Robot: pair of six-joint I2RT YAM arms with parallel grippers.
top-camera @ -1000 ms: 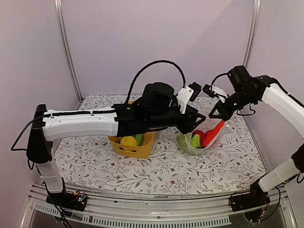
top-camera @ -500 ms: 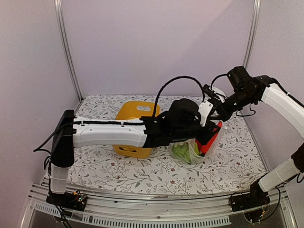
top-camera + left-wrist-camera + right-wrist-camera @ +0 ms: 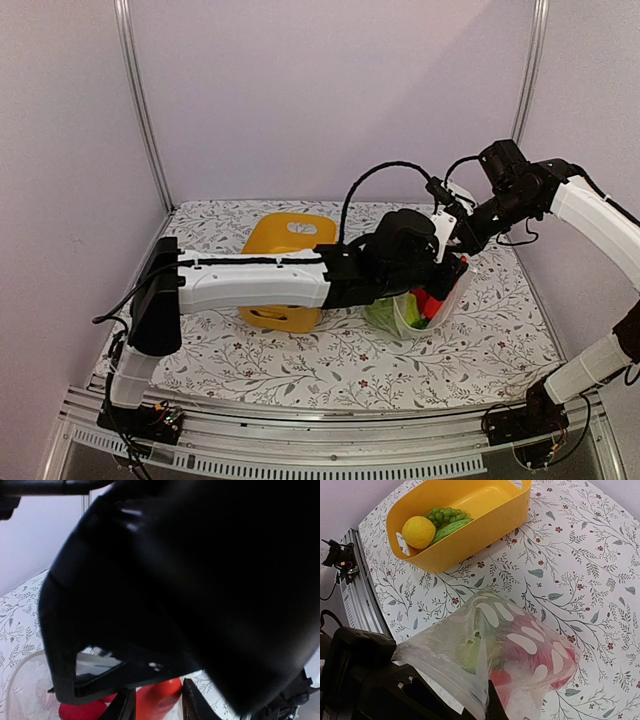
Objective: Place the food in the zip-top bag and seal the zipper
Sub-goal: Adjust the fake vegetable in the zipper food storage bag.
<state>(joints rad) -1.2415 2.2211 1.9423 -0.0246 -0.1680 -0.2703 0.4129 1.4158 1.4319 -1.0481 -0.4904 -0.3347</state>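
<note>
The clear zip-top bag (image 3: 530,645) stands on the table with its mouth up, and red and green food (image 3: 428,303) shows through its wall. My right gripper (image 3: 487,707) is shut on the bag's top edge by the zipper (image 3: 440,675) and holds it up. My left gripper (image 3: 432,285) reaches into the bag's mouth. In the left wrist view its fingers (image 3: 125,707) stand on either side of an orange-red food piece (image 3: 160,695) and touch it. More food lies in the yellow basket (image 3: 470,545): a lemon (image 3: 418,531), grapes (image 3: 445,515) and a green vegetable (image 3: 451,529).
The left arm (image 3: 250,282) stretches across the table in front of the yellow basket (image 3: 285,235). A dark body (image 3: 200,570) close to the lens blocks most of the left wrist view. The metal rail (image 3: 362,595) marks the table's near edge.
The left arm moved a little right and down at the bag's mouth, and its jaws narrowed. The orange-red piece sits lower in the bag. The right gripper held still.
</note>
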